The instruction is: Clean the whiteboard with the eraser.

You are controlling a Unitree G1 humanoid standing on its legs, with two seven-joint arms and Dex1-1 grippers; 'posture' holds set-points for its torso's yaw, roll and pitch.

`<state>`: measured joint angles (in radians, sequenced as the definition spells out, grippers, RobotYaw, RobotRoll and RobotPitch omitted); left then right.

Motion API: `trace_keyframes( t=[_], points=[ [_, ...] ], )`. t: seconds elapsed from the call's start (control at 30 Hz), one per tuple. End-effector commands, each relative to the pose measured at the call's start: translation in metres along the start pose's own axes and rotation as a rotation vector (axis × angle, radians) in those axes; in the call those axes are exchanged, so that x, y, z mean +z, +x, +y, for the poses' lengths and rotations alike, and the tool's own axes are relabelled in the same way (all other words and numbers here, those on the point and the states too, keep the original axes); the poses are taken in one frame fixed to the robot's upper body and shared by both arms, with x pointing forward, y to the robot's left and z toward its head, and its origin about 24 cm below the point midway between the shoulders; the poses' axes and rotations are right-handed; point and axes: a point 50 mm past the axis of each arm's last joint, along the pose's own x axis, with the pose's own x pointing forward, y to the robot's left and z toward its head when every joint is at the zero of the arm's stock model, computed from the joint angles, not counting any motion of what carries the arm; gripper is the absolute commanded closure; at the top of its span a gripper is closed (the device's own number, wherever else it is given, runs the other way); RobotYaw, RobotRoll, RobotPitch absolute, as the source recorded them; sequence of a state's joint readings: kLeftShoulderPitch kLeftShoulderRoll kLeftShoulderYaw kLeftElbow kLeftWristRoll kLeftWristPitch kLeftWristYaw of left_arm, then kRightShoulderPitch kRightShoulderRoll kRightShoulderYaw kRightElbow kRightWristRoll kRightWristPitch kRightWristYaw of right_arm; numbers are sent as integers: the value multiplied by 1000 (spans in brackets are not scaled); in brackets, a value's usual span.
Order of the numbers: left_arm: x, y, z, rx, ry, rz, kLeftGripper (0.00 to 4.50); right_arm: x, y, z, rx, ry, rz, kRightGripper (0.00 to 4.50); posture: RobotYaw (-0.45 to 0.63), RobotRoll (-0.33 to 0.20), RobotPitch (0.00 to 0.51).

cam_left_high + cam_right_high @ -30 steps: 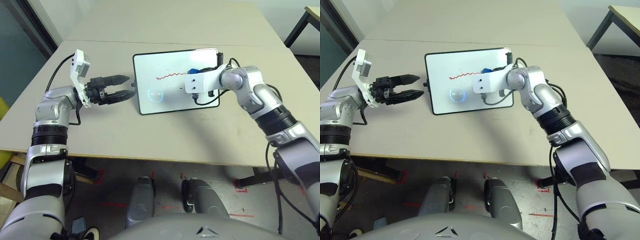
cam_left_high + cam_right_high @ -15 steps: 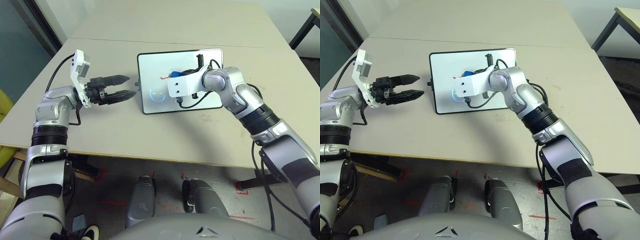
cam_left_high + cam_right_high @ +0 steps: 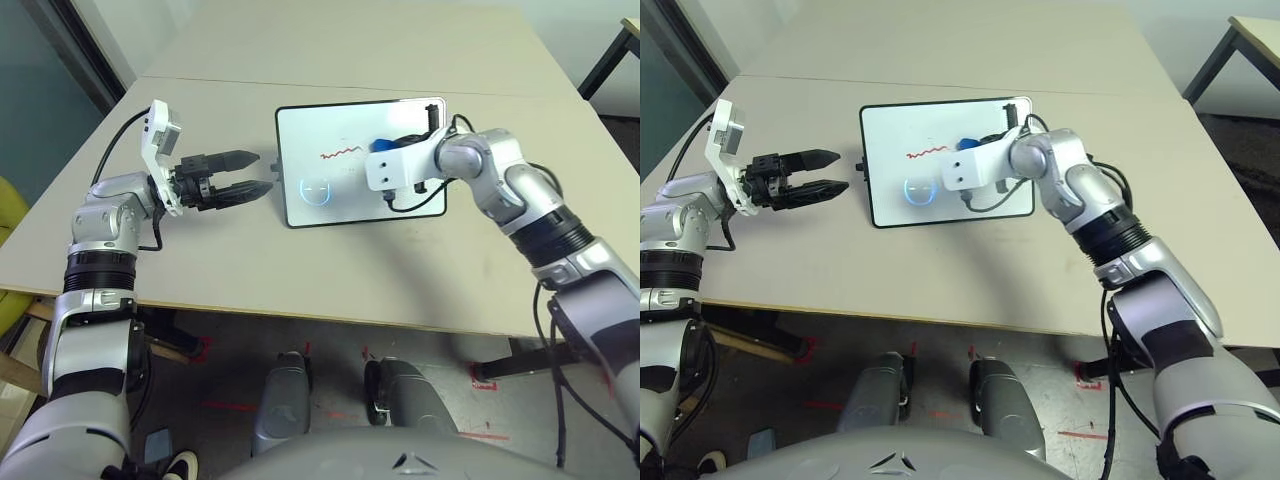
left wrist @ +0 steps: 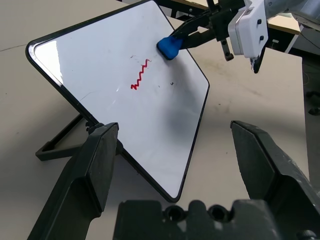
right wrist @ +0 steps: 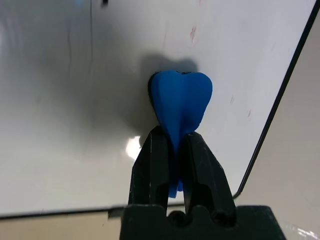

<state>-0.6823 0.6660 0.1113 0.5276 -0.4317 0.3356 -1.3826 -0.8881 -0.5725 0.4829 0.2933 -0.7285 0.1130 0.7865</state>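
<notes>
R. gripper, fingers pinched on eraser. Beneath it, whiteboard, propped on stand: may tip or slide if pressed hard, L. gripper standing apart, open. Left of eraser, red squiggle: may persist if pad tilts, w/ only one edge rubbing.

A black-framed whiteboard, bearing 1 red squiggle, leans on its black stand atop a beige desk.

bright glare spots the whiteboard, shadows soft.
</notes>
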Motion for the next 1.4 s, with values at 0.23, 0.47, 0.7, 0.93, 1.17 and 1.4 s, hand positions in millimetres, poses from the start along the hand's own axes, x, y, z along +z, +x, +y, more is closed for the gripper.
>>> trace_keyframes(
  t=[0.23, 0.47, 0.7, 0.93, 1.17, 1.4],
  points=[
    [2, 2, 2, -6, 7, 2, 0, 1, 1, 2, 16, 20, -3, 4333, 196, 0, 106],
    [2, -1, 1, 4, 4, 4, 0, 32, 9, -1, 15, 2, -93, 4334, 207, 0, 104],
    [0, -5, -1, 11, 2, 4, 0, 54, 16, -2, 14, -3, -157, 4335, 228, 0, 103],
    [-2, -5, -3, 15, -3, -3, 0, 69, 21, 0, 21, -12, -193, 4337, 236, 0, 99],
    [-1, -5, -3, 17, -4, -5, 0, 61, 20, -3, 17, -1, -168, 4338, 225, 0, 98],
    [-2, 0, -2, 3, -6, -7, 0, 39, 17, -5, 13, 29, -106, 4338, 206, 0, 98]
  ],
)
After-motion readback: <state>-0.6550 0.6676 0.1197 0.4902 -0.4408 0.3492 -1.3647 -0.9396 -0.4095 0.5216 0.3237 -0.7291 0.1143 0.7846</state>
